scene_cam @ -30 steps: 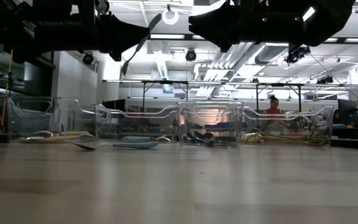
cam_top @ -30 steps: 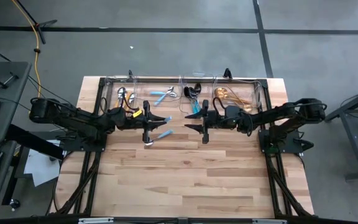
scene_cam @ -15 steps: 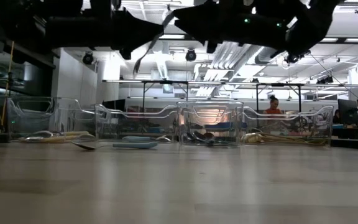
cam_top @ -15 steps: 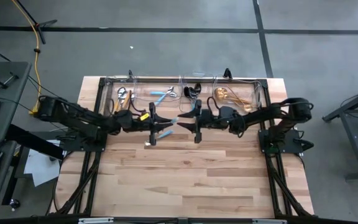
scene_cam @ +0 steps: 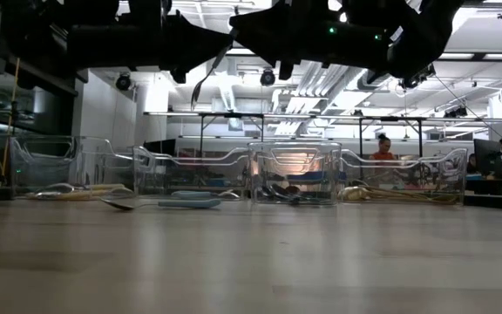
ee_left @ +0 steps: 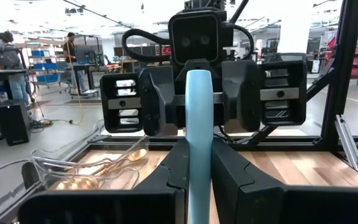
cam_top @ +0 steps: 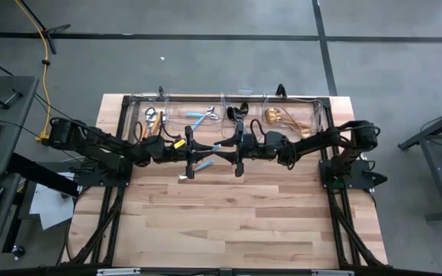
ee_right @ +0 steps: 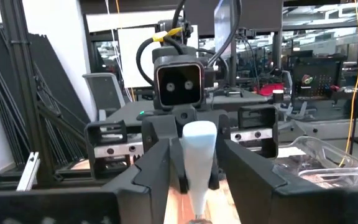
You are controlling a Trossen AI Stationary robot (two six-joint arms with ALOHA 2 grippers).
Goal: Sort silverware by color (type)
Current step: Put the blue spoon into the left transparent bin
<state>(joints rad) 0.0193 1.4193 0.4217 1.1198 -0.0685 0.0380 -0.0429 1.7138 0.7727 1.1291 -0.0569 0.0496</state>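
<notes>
My left gripper [cam_top: 204, 152] is shut on a utensil with a light-blue handle [ee_left: 197, 124], held high over the middle of the table. It faces my right gripper [cam_top: 225, 149], which is open. The right fingers [ee_right: 241, 168] stand on either side of the handle's free end [ee_right: 199, 140] with a gap on each side. In the low view the utensil [scene_cam: 207, 74] slants, with its dark head end lower. Another light-blue-handled spoon [scene_cam: 159, 204] lies flat on the table below the left gripper. My left gripper pinches the light-blue handle [ee_left: 197, 186] between its two fingers [ee_left: 178, 171]. The handle runs along the fingers and sticks out past their tips toward my right gripper. The utensil is lifted clear of the table and tilted, with its head end hanging lower.
A row of clear plastic bins [cam_top: 225, 100] stands along the far edge. From left to right they hold orange-handled [cam_top: 153, 123], light-blue-handled [cam_top: 200, 116], black [cam_top: 240, 113] and gold [cam_top: 282, 119] pieces. The wooden table [cam_top: 229, 222] stretches toward the near edge. People show in the room beyond [scene_cam: 382, 144].
My right gripper has moved toward the table's left, up to my left gripper, and its open fingers now stand around the handle's free end. My left gripper has shifted a little toward the right with the utensil, which stays lifted and tilted.
</notes>
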